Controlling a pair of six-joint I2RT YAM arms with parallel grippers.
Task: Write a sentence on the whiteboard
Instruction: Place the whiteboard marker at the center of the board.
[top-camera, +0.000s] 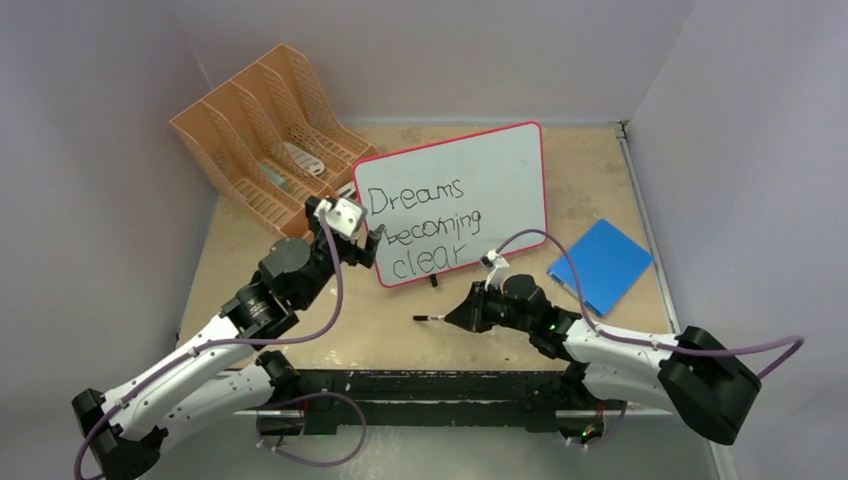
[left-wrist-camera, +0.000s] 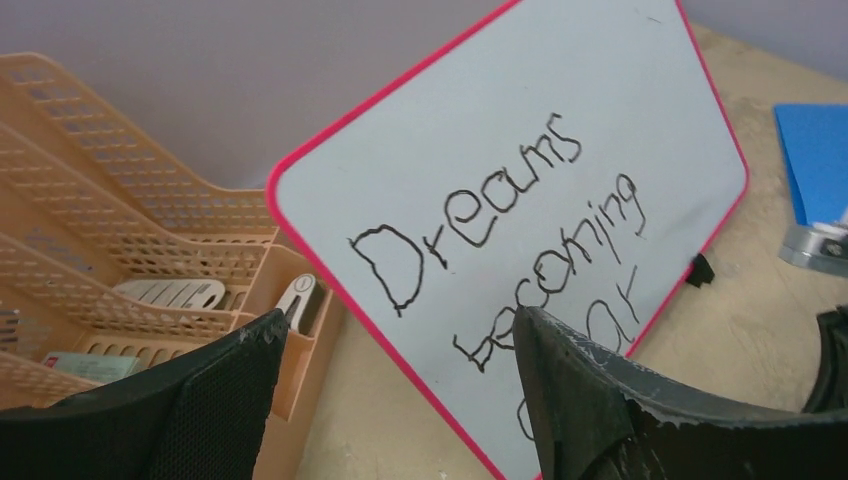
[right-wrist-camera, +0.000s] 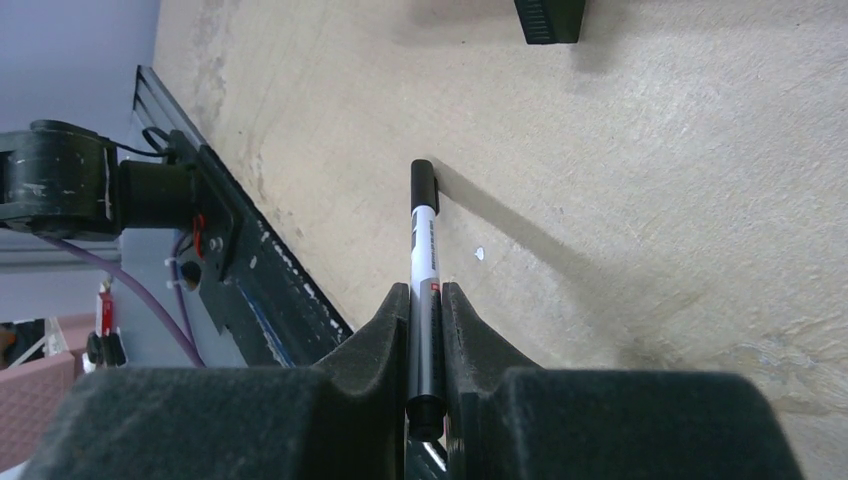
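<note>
The whiteboard (top-camera: 500, 165) with its red-pink frame stands tilted on the tan table. On it is the sentence (top-camera: 425, 228) "Dreams becoming clear" in black, in three lines. My left gripper (top-camera: 372, 246) is open at the board's lower left edge. In the left wrist view the whiteboard (left-wrist-camera: 560, 100), its frame and the sentence (left-wrist-camera: 500, 195) show between the spread fingers of the left gripper (left-wrist-camera: 398, 320), which hold nothing. My right gripper (top-camera: 458, 316) hovers low in front of the board, shut on a black and white marker (top-camera: 430, 319) that points left. The right wrist view shows the marker (right-wrist-camera: 424, 235) clamped in the right gripper (right-wrist-camera: 425, 296).
An orange file rack (top-camera: 265, 130) stands at the back left, close to the board's left edge, and a few flat items lie in its slots (left-wrist-camera: 170, 292). A blue pad (top-camera: 600, 265) lies to the board's right. One black board foot (right-wrist-camera: 548, 18) rests ahead of the marker.
</note>
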